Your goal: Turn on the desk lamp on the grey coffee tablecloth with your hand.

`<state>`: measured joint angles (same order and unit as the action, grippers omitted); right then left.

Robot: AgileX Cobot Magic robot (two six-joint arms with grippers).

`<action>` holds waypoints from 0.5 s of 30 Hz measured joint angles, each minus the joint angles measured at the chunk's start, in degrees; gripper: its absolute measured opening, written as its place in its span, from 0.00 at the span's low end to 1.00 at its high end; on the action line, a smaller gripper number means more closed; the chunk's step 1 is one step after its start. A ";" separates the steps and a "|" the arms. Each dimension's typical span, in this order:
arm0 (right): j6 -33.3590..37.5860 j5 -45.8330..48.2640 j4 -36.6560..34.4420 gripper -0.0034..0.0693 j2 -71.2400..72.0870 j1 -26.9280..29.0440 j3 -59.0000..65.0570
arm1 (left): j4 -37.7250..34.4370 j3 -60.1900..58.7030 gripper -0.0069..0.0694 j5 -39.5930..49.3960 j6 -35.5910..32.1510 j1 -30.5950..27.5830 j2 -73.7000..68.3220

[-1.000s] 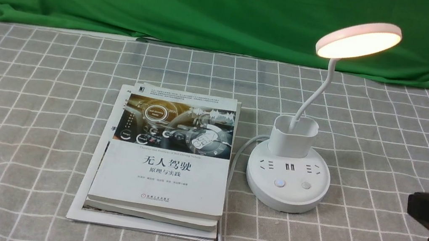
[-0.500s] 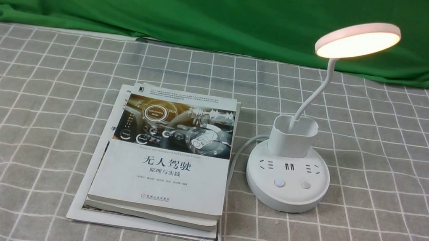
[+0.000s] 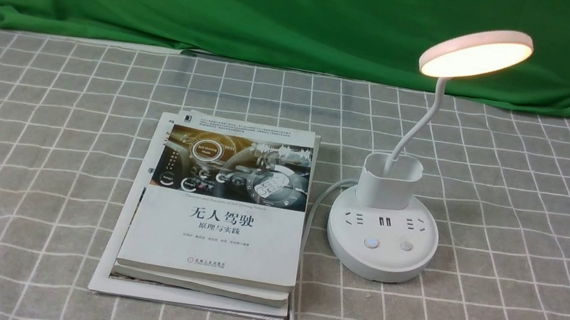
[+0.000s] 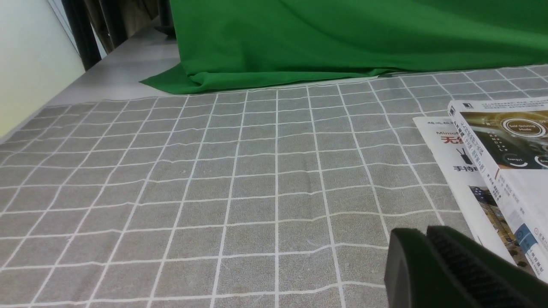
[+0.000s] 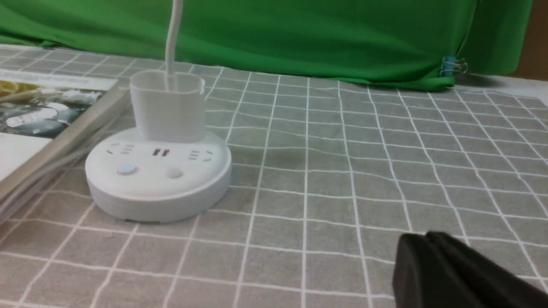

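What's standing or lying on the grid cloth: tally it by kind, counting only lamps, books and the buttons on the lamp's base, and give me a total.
Lamp: 1
Books (stacked; any papers beneath left out): 2
Buttons: 2
Total: 5

Looks past the closed, blurry dark tips of the right end effector (image 5: 427,241), across the white-gridded grey coffee tablecloth (image 5: 329,192), to the desk lamp's round white socket base (image 5: 158,188), with one button (image 5: 126,169) glowing bluish and the other button (image 5: 174,172) plain. Takes in the cup-shaped holder (image 5: 168,113) and thin neck (image 5: 172,38) rising from it, plus a pale cable (image 5: 68,159) between base and book (image 5: 25,147). Reaches back to a green cloth (image 5: 325,38) pinched by a blue binder clip (image 5: 448,66).
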<state>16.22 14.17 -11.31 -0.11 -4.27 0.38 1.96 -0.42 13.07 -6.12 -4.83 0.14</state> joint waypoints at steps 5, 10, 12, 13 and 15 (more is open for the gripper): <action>-0.18 0.24 0.05 0.11 0.00 0.00 0.00 | 0.00 0.00 0.12 0.00 0.00 0.00 0.00; -0.20 0.29 0.05 0.14 0.00 0.00 0.00 | 0.00 0.00 0.12 0.00 0.00 0.00 0.00; -0.25 0.29 0.05 0.14 0.00 0.00 0.00 | 0.00 0.00 0.12 0.00 0.00 0.00 0.00; -0.25 0.29 0.05 0.14 0.00 0.00 0.00 | 0.00 0.00 0.12 0.00 -0.08 0.00 0.00; -0.25 0.29 0.05 0.15 0.00 0.00 0.00 | 0.00 0.00 0.12 0.00 -0.08 0.00 0.00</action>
<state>15.97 14.45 -11.26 -0.11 -4.27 0.38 1.96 -0.42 13.07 -6.20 -4.83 0.14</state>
